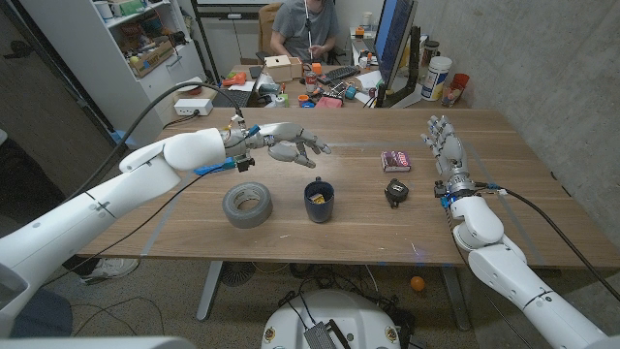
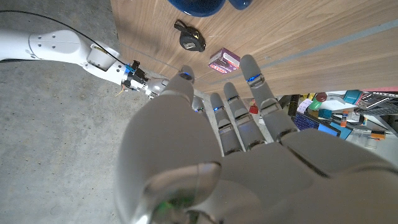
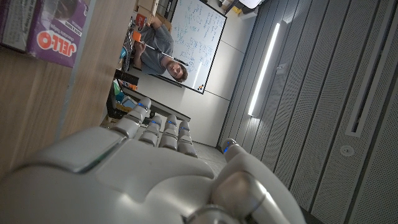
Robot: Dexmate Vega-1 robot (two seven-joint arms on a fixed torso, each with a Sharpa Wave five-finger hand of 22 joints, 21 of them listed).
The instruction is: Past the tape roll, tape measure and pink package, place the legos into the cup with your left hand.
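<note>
Left hand (image 1: 294, 143) hovers empty, fingers spread, above mid-table behind the dark blue cup (image 1: 319, 201), which holds yellow lego pieces (image 1: 317, 196). Right hand (image 1: 447, 147) open, fingers straight, near table's right edge.

Matt wood-grain counter (image 1: 523, 208), glossy smooth white plastic left hand (image 1: 291, 142), dull grey tape roll (image 1: 247, 205), glossy dark blue cup (image 1: 319, 201), shiny pink package (image 1: 395, 160)

Wooden table (image 1: 504, 208) bears tape roll (image 1: 247, 205), cup (image 1: 319, 201), tape measure (image 1: 395, 191), pink package (image 1: 395, 161).
</note>
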